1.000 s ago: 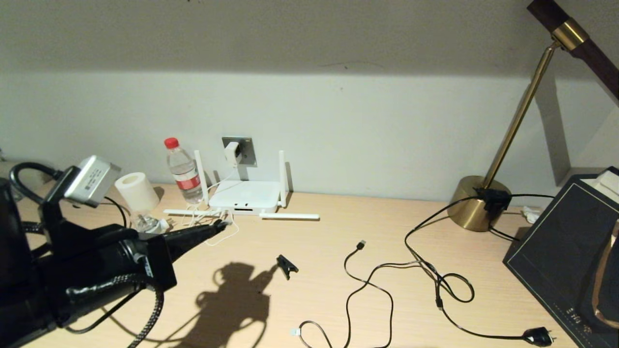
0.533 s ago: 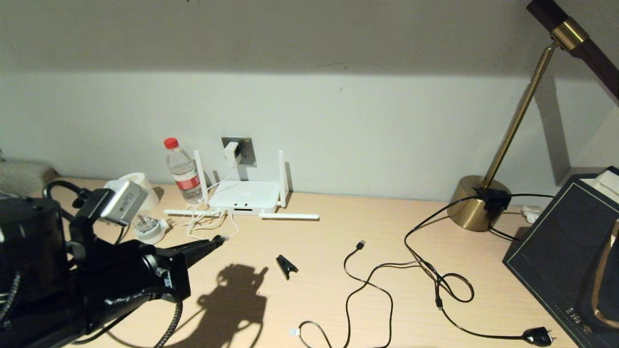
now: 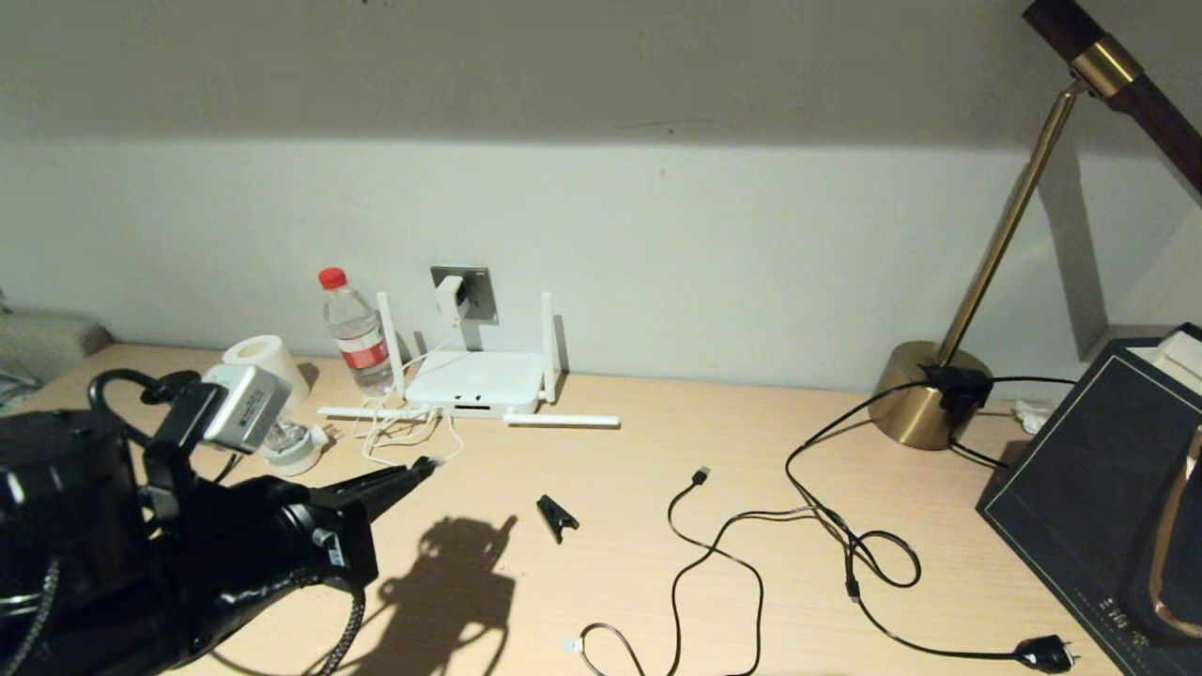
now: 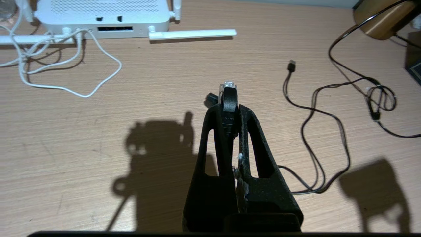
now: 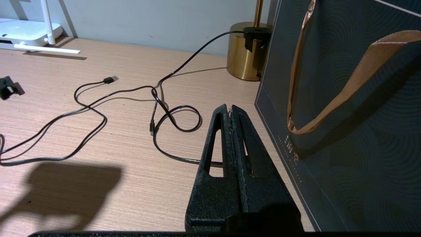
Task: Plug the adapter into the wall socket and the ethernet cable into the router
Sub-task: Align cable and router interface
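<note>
The white adapter sits plugged into the grey wall socket, its thin white cord looping down beside the router. The router lies flat against the wall, dark port slot facing me. My left gripper hovers over the table in front of the router, short of the slot. It is shut on the ethernet cable, whose clear connector sticks out past the fingertips; the thick black cable hangs below the arm. My right gripper is shut and empty, parked beside the dark bag.
A water bottle, paper roll and round bulb base stand left of the router. A black clip, thin USB cable and black plug lie mid-table. Brass lamp base and dark bag occupy the right.
My left arm has drawn back and down from the router, carrying the ethernet connector with it; the tip now sits nearer me. The right arm has risen a little.
</note>
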Controlling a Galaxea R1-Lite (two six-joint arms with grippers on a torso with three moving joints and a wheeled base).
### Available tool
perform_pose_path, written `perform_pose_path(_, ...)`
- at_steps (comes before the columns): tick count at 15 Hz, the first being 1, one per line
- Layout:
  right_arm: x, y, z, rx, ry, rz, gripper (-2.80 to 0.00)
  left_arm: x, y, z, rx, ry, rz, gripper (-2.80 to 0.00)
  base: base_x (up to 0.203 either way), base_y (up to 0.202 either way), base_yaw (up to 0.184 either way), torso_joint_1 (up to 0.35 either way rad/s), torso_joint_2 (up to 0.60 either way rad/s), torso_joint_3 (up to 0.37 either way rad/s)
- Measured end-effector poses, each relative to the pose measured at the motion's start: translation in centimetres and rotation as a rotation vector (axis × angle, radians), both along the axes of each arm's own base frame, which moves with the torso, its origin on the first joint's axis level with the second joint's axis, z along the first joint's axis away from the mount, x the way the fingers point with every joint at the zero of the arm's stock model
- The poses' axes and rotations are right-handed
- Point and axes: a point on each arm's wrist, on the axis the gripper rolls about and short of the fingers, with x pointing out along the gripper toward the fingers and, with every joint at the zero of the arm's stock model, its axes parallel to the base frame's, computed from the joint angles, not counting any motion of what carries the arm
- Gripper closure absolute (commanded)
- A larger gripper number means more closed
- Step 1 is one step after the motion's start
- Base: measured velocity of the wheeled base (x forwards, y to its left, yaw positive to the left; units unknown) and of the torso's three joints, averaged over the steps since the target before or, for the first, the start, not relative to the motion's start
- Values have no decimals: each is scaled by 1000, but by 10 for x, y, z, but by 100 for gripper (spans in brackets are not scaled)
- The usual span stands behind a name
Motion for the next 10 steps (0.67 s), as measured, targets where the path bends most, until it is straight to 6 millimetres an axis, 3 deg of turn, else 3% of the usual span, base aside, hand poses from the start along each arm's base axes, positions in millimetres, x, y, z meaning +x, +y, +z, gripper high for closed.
perform_pose_path(4,0,0,0,0,0,0,0,8,4,-10,65,19,41,0,0,0,0,0,0,0)
perform_pose_path(10,0,0,0,0,0,0,0,44,0,-21,34,-13,80,0,0,0,0,0,0,0)
